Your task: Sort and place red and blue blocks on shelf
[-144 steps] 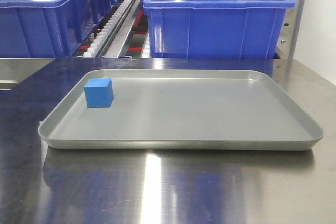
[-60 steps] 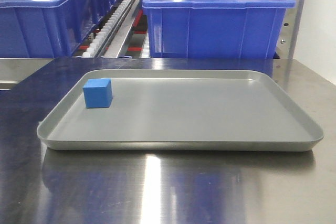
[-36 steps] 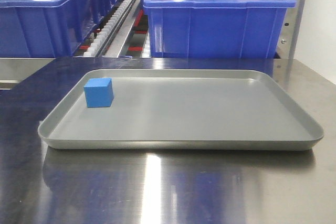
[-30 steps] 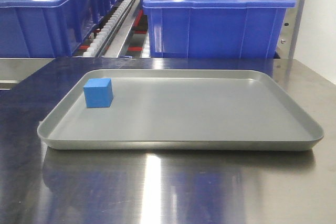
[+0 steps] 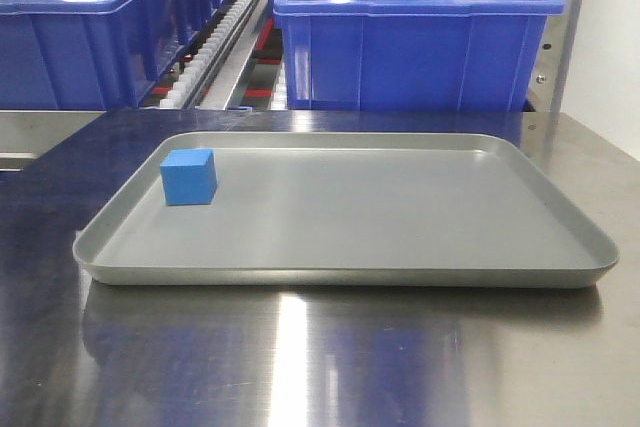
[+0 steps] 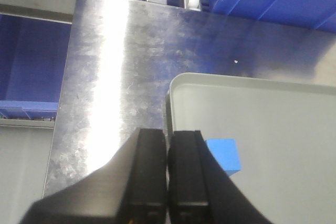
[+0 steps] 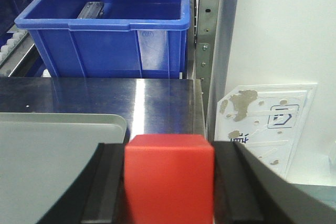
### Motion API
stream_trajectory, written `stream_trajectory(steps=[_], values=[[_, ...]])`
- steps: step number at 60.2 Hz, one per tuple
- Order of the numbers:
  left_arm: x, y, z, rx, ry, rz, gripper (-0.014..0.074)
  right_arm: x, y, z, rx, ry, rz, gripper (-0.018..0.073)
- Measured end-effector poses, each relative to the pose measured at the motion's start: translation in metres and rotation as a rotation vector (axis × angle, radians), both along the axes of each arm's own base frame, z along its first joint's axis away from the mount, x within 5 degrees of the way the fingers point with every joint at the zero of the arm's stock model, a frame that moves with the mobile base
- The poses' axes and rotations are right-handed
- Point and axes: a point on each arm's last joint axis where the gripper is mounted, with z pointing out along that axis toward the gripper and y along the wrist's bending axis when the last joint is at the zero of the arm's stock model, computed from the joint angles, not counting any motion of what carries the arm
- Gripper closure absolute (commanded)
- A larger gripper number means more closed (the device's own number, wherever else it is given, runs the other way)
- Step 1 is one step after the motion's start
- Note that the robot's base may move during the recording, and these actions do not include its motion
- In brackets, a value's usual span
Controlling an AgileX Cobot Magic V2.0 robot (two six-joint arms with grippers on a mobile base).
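1. Your L gripper (image 6: 168, 148): jaws pressed together, nothing between them. It is held up clear of the tray (image 6: 236, 79).
2. Blue block (image 5: 188, 176) sits on the tray near its back-left corner, close to the left rim.
3. Your R gripper (image 7: 169, 182) is clamped on the red block (image 7: 169, 169), w/ fingers on both sides.
4. Shelf (image 5: 553, 47) w/ blue bins (image 5: 415, 37) stands behind the table (image 5: 300, 367).

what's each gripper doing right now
Left gripper: closed, holding nothing.
Right gripper: closed on the small matte red cube.
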Motion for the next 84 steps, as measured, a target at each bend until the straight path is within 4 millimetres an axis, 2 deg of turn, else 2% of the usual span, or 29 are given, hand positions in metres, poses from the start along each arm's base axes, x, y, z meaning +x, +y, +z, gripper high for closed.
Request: stream_trajectory(steps=[14,20,26,34,37,52,65,72,84], values=[[0.0,0.0,0.0,0.009,-0.003,-0.001,0.045,0.0,0.0,0.0,0.0,0.0,0.0,0.0501],[0.001,0.002,0.0,0.053,-0.015,-0.009,0.0407,0.0,0.0,0.0,0.0,0.0,0.0,0.0501],[0.001,0.005,-0.001,0.129,-0.035,-0.022,0.0316,0.0,0.0,0.0,0.0,0.0,0.0,0.0501],[0.0,0.008,-0.003,0.204,-0.021,-0.034,0.0106,0.0,0.0,0.0,0.0,0.0,0.0,0.0501],[0.0,0.008,-0.004,0.212,-0.009,-0.035,0.007,0.0,0.0,0.0,0.0,0.0,0.0,0.0501],[-0.008,0.005,-0.01,0.137,0.144,-0.033,0.007,0.0,0.0,0.0,0.0,0.0,0.0,0.0501],[0.002,0.0,-0.013,0.134,0.191,-0.041,0.007,0.0,0.0,0.0,0.0,0.0,0.0,0.0501],[0.014,-0.012,-0.015,0.141,0.206,-0.071,0.007,0.0,0.0,0.0,0.0,0.0,0.0,0.0501],[0.037,-0.046,-0.021,0.161,0.233,-0.158,0.0071,0.0,0.0,0.0,0.0,0.0,0.0,0.0501]])
